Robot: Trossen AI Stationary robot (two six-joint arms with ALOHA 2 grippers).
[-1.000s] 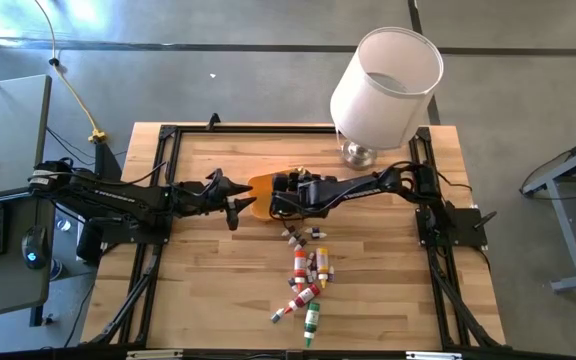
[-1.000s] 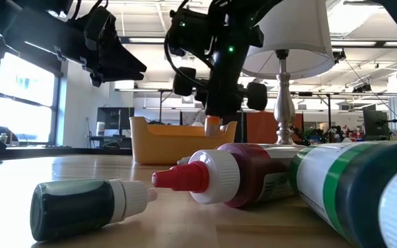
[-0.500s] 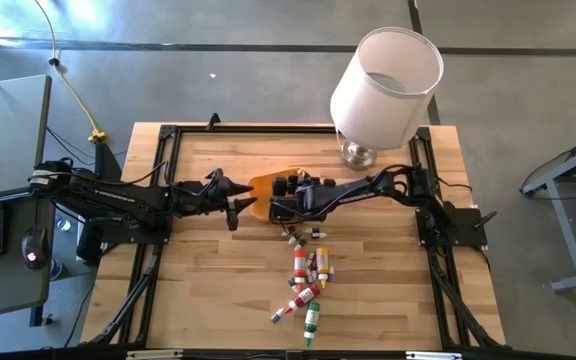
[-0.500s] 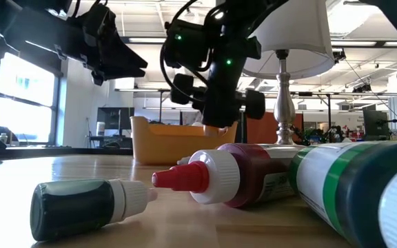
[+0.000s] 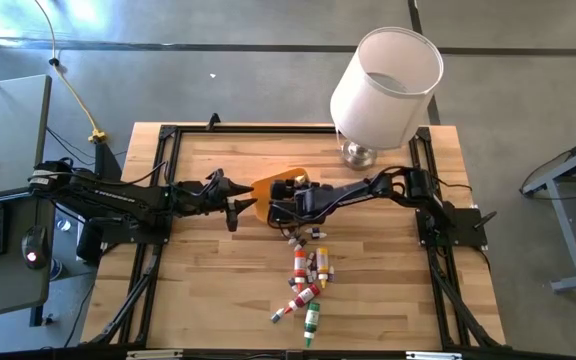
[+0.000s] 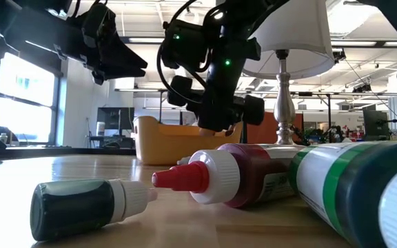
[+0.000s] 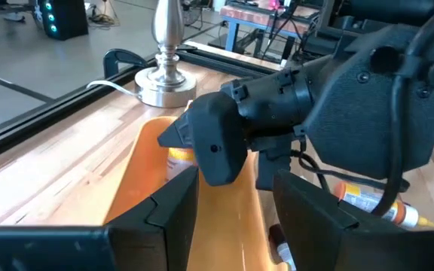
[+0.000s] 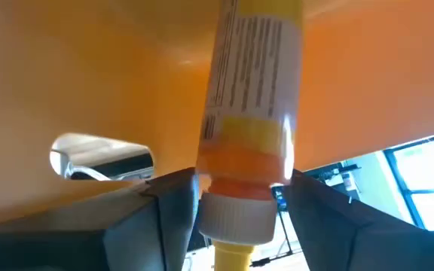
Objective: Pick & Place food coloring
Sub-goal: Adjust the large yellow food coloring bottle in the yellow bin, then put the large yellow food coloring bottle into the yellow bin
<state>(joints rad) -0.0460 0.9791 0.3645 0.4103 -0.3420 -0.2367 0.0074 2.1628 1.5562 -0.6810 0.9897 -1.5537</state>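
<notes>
Right gripper [image 5: 280, 200] is over the orange tray [image 5: 262, 187] at mid-table, pointed down into it. In the right wrist view a yellow bottle [image 8: 251, 113] lies against the tray's orange inner wall, its white cap between the two fingers [image 8: 164, 214]. The fingers stand spread to either side of the cap; whether they touch it I cannot tell. Judgement: this bottle is at the point of release, delivered into the tray but the gripper not yet clear of it.

Left wrist view shows the same bottle inside the tray, under the right gripper's head. No other bottle can be made out in the tray; most of its floor is hidden by the arm.

Left gripper [image 5: 236, 205] hangs just left of the tray, above the table, fingers apart and holding nothing.

Remaining: a loose cluster of bottles [image 5: 306, 272] lies on the table near of the tray, running from just below the right gripper toward the near edge. Red, orange, yellow and green ones are visible; exact count not legible, roughly ten. In the low view a green vial [image 6: 81, 208] and a red bottle [image 6: 229, 176] lie on their sides close to the camera.

Progress estimate: early. One bottle in, the bulk of the pile still to move.

A lamp [image 5: 383, 85] stands at the far right, out of the working path.
</notes>
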